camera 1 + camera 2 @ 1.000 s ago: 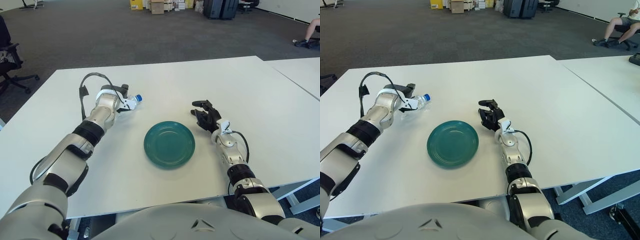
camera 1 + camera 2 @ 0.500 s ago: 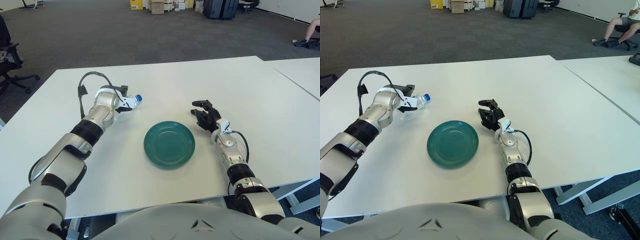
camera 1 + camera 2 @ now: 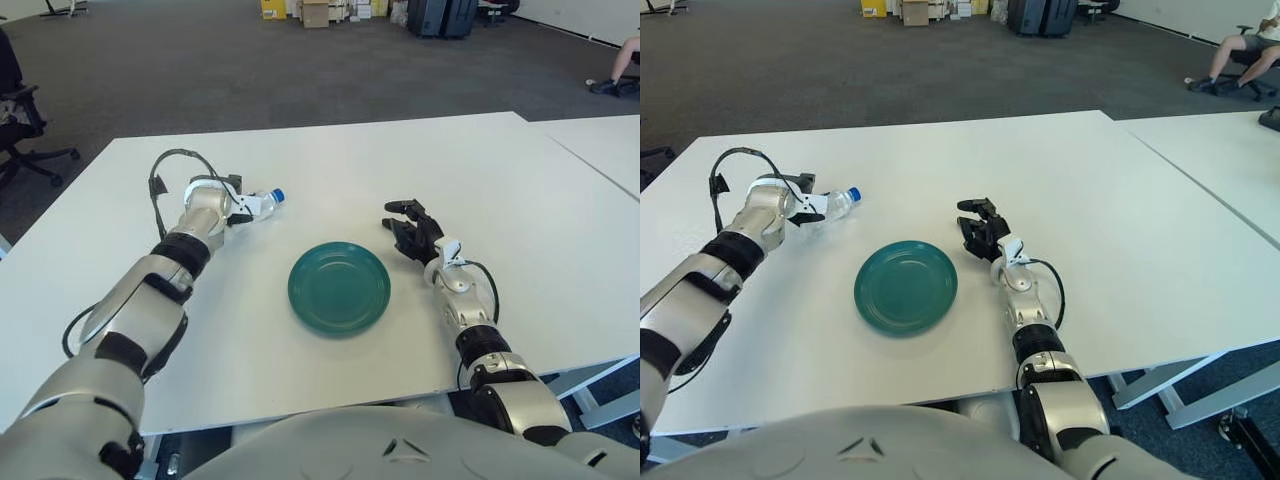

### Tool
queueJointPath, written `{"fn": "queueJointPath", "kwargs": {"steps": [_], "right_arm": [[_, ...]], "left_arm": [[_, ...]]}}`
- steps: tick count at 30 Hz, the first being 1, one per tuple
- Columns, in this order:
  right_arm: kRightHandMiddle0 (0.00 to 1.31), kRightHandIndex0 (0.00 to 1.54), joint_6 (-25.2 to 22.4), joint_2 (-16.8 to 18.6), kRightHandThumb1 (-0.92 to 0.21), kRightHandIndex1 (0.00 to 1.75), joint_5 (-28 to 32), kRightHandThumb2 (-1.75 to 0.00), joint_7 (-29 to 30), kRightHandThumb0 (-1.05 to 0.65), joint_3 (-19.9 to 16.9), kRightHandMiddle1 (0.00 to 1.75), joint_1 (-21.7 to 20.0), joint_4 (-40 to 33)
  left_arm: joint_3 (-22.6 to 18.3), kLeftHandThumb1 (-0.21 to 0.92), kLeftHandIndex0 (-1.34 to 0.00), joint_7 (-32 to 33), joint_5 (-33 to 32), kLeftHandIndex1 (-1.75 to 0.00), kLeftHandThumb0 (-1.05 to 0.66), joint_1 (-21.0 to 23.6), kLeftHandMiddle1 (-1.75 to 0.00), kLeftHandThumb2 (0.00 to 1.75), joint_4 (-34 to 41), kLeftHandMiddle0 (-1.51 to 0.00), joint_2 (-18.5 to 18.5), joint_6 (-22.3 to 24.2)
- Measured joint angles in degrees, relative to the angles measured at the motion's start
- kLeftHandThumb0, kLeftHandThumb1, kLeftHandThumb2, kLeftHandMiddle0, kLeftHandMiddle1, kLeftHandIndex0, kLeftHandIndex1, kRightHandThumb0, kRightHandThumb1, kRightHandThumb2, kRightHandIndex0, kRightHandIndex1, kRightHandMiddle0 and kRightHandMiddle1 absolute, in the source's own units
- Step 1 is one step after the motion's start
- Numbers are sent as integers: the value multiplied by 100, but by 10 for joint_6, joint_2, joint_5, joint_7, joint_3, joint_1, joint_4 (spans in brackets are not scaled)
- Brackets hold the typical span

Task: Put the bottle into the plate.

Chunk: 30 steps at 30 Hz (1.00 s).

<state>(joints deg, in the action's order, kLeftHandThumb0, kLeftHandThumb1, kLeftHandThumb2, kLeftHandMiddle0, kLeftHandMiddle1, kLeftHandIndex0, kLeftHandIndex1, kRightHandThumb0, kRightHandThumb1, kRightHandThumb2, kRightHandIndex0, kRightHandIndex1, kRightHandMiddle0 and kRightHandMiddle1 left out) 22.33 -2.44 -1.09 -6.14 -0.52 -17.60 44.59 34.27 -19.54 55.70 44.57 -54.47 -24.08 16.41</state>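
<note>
Left hand point(image 3: 222, 200) is up at the far-left part of the white table point(image 3: 560, 220), fingers still open by the bottle point(image 3: 255, 203), which is tipped on its side with the blue cap pointing toward the middle. So I'd say we're at the grasp stage. Next it needs to grip, lift and swing the bottle over to the green plate point(image 3: 339, 288), sitting apart from it, nearer the robot. Left arm's stretched forward, wrist bent inward. Right hand point(image 3: 413, 233) sits just right of the plate, fingers loosely curled, holding nothing.
</note>
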Motion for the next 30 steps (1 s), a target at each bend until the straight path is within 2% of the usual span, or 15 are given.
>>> {"fn": "queueJointPath", "kwargs": {"steps": [6,9,12,16,25,27,28,30], "right_arm": [[19,38,-1,0,-82,38,2,-69,-7,-53,-2,114,0,0],[19,38,-1,0,-81,37,2,-70,-8,-52,-3,114,0,0],[20,39,0,0,-80,37,2,-72,-8,-52,-4,115,0,0],[20,41,-1,0,-79,37,2,-73,-7,-51,-4,115,0,-1],[21,41,-3,0,-78,38,5,-76,-8,-50,-8,115,2,-2],[21,41,-3,0,-77,38,5,-76,-8,-50,-9,115,2,-2],[21,41,-4,0,-77,39,5,-76,-7,-50,-9,115,2,-2],[21,40,-4,0,-77,39,5,-77,-7,-50,-9,115,2,-3]], "left_arm": [[11,92,-1,42,-3,-1,-105,25,-94,66,-87,-58,30,-1],[17,92,-1,53,-6,-1,-105,31,-84,64,-112,-55,40,-3],[22,92,-1,62,-10,-2,-105,37,-83,64,-132,-57,47,-7],[26,92,-1,76,-14,-7,-105,42,-112,63,-155,-62,56,-10],[27,92,0,103,-36,-10,-105,44,-125,58,-183,-63,71,-18],[27,92,0,103,-40,-12,-105,45,-135,56,-185,-65,73,-20],[26,92,0,104,-44,-14,-105,46,-149,55,-186,-71,73,-22],[26,92,0,107,-50,-18,-105,46,-162,53,-187,-86,74,-25]]}}
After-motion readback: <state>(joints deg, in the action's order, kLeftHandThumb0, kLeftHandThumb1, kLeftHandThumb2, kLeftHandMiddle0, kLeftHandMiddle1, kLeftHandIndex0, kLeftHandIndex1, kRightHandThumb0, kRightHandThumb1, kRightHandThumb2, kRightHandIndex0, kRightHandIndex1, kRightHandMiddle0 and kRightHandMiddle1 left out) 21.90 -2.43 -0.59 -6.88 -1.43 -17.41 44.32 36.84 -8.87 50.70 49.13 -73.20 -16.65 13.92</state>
